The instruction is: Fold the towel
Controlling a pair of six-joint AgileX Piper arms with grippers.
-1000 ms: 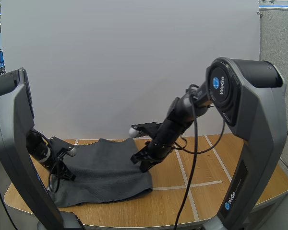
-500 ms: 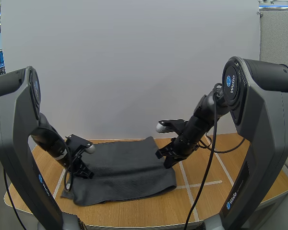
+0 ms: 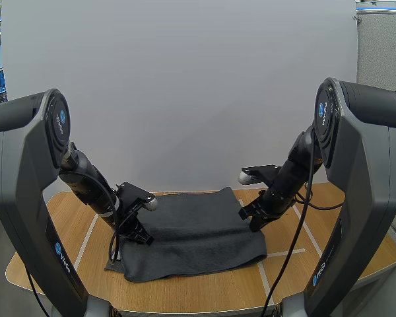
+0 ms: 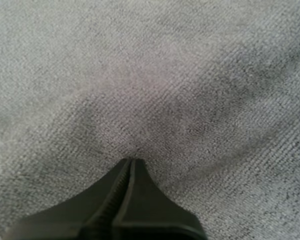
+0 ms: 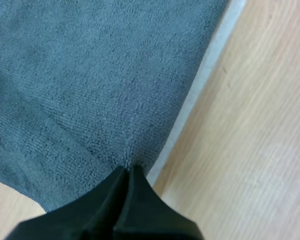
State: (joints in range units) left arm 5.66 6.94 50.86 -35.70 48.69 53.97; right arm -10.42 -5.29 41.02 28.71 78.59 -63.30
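Towel: dark grey terry towel [image 3: 198, 231], doubled over, flat on the light wooden desk [image 3: 198, 294].
Left jaws: pressed together, pinching the towel's left side.
Right jaws: pressed together, pinching its right edge beside a white line [image 5: 197, 95].

The dark grey towel [image 3: 198, 234], of fine looped weave, lies spread flat near the middle of the worktop [image 3: 204, 290], roughly rectangular with soft wrinkles. Its right edge runs beside the worktop's pale line [image 5: 200, 95]. The cloth puckers at its 2 side edges.
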